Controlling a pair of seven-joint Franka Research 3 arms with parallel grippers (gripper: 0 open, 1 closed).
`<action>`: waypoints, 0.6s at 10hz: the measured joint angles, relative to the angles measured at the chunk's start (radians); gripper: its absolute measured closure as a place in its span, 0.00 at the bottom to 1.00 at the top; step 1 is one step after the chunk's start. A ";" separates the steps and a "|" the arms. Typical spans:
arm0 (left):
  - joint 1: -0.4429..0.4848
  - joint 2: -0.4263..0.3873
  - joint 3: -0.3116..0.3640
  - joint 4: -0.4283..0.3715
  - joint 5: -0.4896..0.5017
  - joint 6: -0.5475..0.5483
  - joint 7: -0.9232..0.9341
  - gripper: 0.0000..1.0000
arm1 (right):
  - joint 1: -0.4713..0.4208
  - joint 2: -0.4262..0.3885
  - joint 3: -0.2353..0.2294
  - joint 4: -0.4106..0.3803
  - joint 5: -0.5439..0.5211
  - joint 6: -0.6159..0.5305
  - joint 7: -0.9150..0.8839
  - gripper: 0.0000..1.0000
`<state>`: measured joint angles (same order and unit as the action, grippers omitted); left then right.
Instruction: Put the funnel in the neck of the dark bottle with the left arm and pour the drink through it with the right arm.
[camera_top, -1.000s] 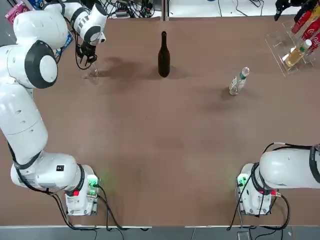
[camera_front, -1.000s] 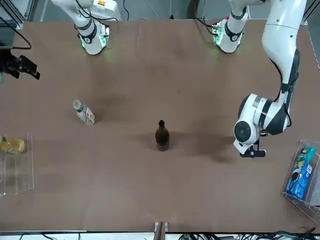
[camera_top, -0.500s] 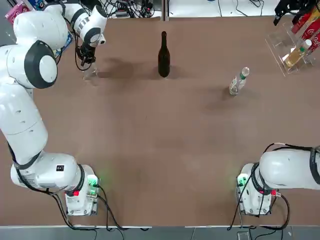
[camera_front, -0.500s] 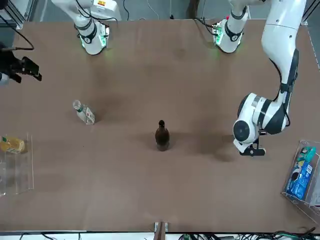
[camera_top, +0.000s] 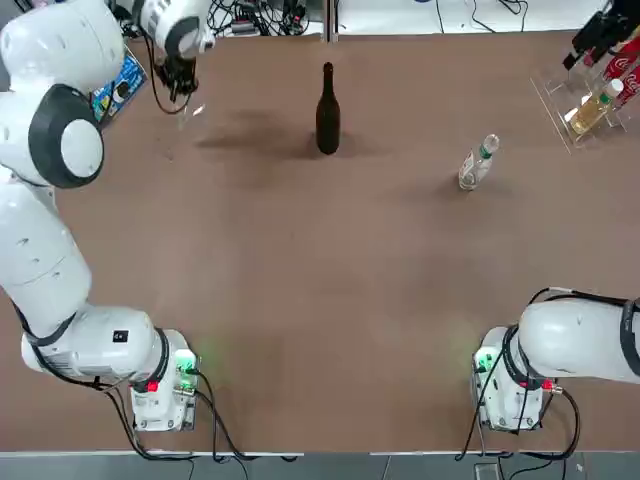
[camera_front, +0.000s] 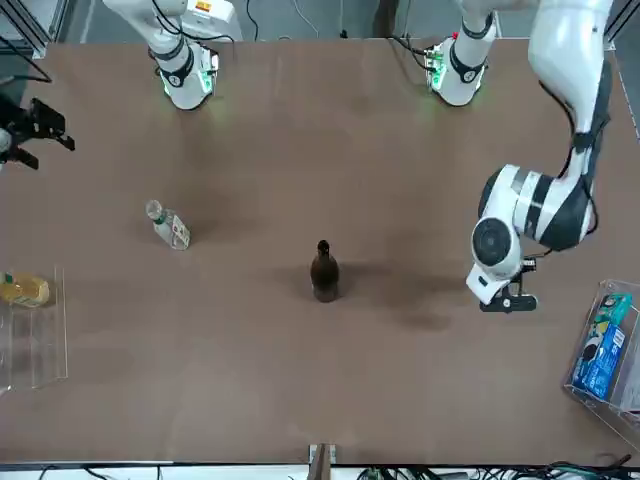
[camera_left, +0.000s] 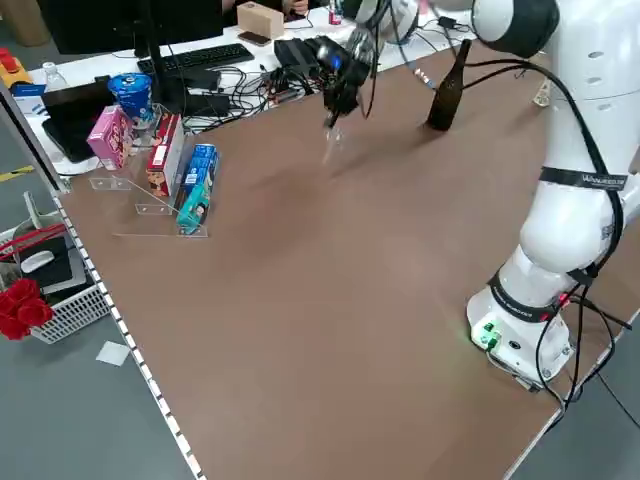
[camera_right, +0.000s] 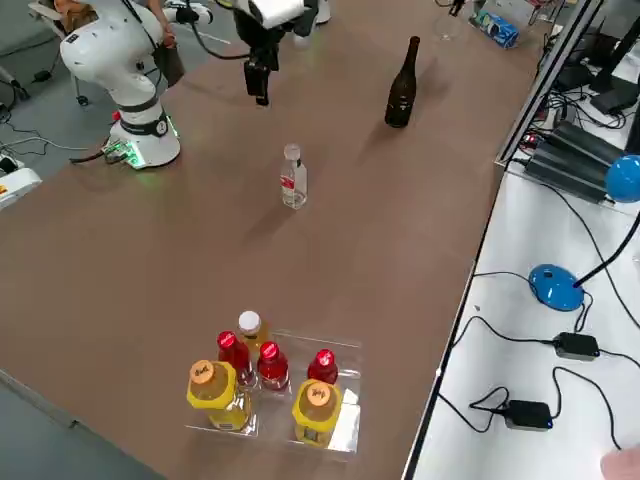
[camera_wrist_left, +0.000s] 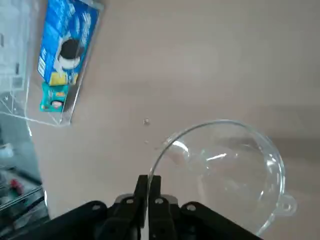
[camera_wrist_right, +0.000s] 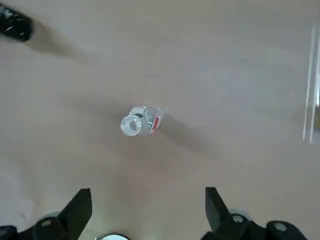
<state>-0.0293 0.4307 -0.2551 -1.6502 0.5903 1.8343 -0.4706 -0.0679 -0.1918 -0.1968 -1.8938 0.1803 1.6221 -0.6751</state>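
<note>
Carrying the clear cone-shaped funnel (camera_wrist_left: 225, 172), your left gripper (camera_wrist_left: 148, 182) pinches its rim at the table's far left; keep it level toward the upright dark glass bottle (camera_top: 328, 120), your spread right gripper (camera_wrist_right: 148, 200) aloft.

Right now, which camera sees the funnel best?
The left wrist view: the clear funnel fills much of it, its round rim showing, pinched by the left gripper. The top and left side views show only a faint see-through shape beneath that gripper. In the front and right side views I can't clearly pick it out; the right wrist view lacks it.
</note>
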 joint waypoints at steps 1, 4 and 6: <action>0.001 -0.026 -0.021 0.064 -0.062 -0.001 0.010 0.96 | -0.002 0.005 -0.040 -0.021 0.050 0.011 -0.159 0.00; 0.001 -0.061 -0.095 0.235 -0.237 -0.004 0.006 0.96 | -0.018 0.118 -0.165 -0.061 0.253 0.028 -0.709 0.00; 0.000 -0.090 -0.162 0.280 -0.307 -0.005 -0.010 0.96 | -0.052 0.224 -0.187 -0.064 0.361 0.030 -0.990 0.00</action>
<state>-0.0291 0.3410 -0.4167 -1.3700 0.2836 1.8291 -0.4807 -0.1195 0.0319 -0.3842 -1.9574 0.5414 1.6526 -1.6655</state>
